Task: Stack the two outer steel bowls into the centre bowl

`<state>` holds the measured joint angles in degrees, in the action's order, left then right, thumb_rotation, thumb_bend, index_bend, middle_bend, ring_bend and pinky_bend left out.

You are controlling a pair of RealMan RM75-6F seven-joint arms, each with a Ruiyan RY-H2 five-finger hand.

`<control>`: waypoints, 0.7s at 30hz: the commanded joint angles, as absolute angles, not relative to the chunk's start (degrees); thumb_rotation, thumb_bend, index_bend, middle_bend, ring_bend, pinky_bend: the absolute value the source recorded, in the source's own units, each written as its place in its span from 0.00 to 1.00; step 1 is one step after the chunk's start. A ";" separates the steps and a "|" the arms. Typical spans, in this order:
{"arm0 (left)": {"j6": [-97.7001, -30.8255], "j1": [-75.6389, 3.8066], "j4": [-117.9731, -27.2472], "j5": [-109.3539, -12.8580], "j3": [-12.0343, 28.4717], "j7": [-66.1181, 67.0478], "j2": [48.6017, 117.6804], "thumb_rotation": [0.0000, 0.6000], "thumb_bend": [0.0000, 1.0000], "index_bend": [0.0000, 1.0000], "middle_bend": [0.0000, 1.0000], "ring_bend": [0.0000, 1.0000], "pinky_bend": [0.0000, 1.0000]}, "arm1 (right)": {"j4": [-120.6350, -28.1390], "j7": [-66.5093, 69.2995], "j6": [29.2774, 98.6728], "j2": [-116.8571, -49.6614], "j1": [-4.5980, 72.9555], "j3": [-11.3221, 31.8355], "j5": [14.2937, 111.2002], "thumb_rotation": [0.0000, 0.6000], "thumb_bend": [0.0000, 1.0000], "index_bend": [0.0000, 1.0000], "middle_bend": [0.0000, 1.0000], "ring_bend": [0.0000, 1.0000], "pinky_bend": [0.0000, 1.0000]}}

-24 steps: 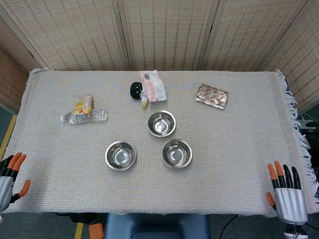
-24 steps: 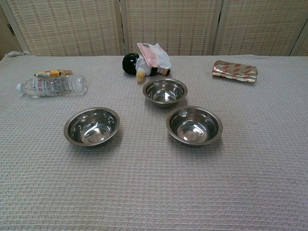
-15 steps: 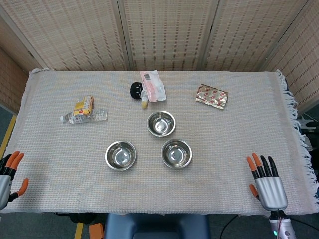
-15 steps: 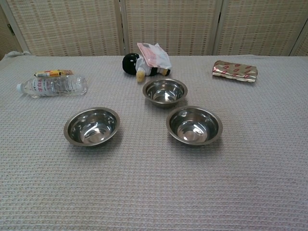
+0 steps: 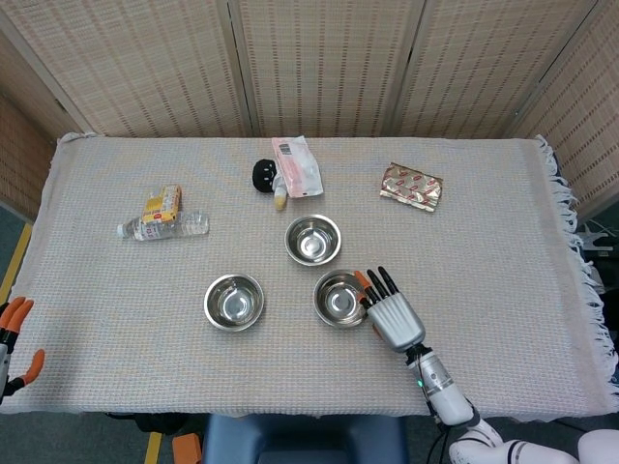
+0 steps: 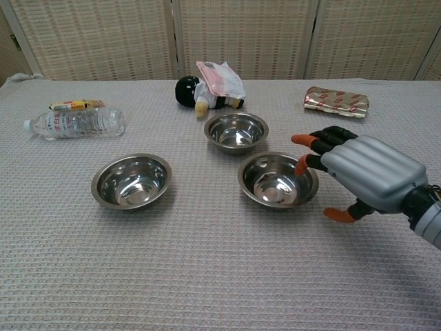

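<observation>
- Three bowls sit mid-table in a triangle: back bowl (image 5: 312,240), left bowl (image 5: 233,302) and right bowl (image 5: 342,298) nearer the front.
- Right hand (image 5: 392,315) is just right of the right bowl, fingertips over its rim.
- Water bottle (image 5: 164,226) lies far left, snack pack (image 5: 162,203) just behind it.
- Foil packet (image 5: 411,187) sits back right.

The left hand (image 5: 12,333) is cut off by the head view's left edge, but open and empty.

Bare cloth (image 5: 503,261) lies open around the bowls (image 5: 312,240).
</observation>
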<state>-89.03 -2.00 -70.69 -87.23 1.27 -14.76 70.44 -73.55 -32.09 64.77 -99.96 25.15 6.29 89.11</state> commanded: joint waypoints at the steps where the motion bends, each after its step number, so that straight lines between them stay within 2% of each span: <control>1: -89.97 -1.60 -70.88 -87.72 1.21 -15.28 70.11 1.00 0.46 0.00 0.00 0.00 0.10 | -70.65 -30.30 64.35 -102.41 26.68 6.62 89.57 1.00 0.17 0.45 0.00 0.00 0.00; 5: -90.60 -1.50 -70.45 -88.51 1.02 -16.36 69.85 1.00 0.46 0.00 0.00 0.00 0.10 | -67.82 -30.03 63.84 -104.28 27.87 6.13 89.74 1.00 0.23 0.63 0.01 0.00 0.00; 9: -91.19 -1.44 -70.07 -89.12 0.91 -16.74 69.89 1.00 0.46 0.00 0.00 0.00 0.10 | -66.17 -29.69 63.83 -105.54 28.92 6.06 89.88 1.00 0.32 0.72 0.03 0.00 0.00; 12: -91.67 -1.30 -69.91 -89.31 0.94 -16.96 69.92 1.00 0.47 0.00 0.00 0.00 0.10 | -65.29 -28.35 65.71 -106.14 29.34 6.28 90.70 1.00 0.35 0.73 0.05 0.00 0.00; 17: -91.82 -1.19 -69.96 -89.52 0.80 -16.90 69.95 1.00 0.47 0.00 0.00 0.00 0.10 | -65.69 -26.13 68.79 -105.62 30.06 8.12 90.91 1.00 0.35 0.74 0.06 0.00 0.00; 21: -91.81 -1.24 -70.06 -89.77 0.70 -16.77 69.98 1.00 0.47 0.00 0.00 0.00 0.10 | -66.66 -28.55 68.37 -105.28 32.22 11.85 88.83 1.00 0.35 0.74 0.06 0.00 0.00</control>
